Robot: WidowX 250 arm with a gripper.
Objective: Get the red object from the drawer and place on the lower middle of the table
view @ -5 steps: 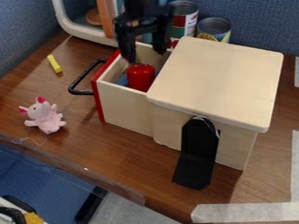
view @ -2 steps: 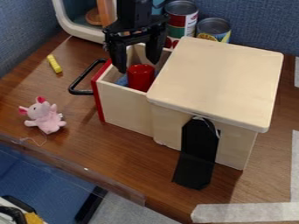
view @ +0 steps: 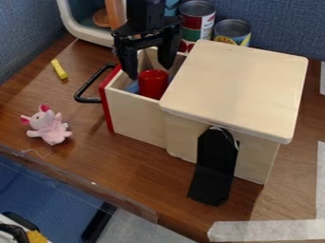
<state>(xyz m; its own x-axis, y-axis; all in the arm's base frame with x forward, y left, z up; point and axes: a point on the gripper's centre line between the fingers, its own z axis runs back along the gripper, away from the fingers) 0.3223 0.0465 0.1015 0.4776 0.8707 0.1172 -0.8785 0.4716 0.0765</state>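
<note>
Jaws spread apart, the black two-finger gripper (view: 149,71) hangs at the upper left of the frame over the pale wooden drawer (view: 136,113), where the shiny red cylindrical object (view: 153,85) sits upright.

drawer walls (view: 134,116) around red object (view: 153,86)

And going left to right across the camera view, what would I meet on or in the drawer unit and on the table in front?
Pink plush toy → black drawer handle → red object → black strap.
</note>
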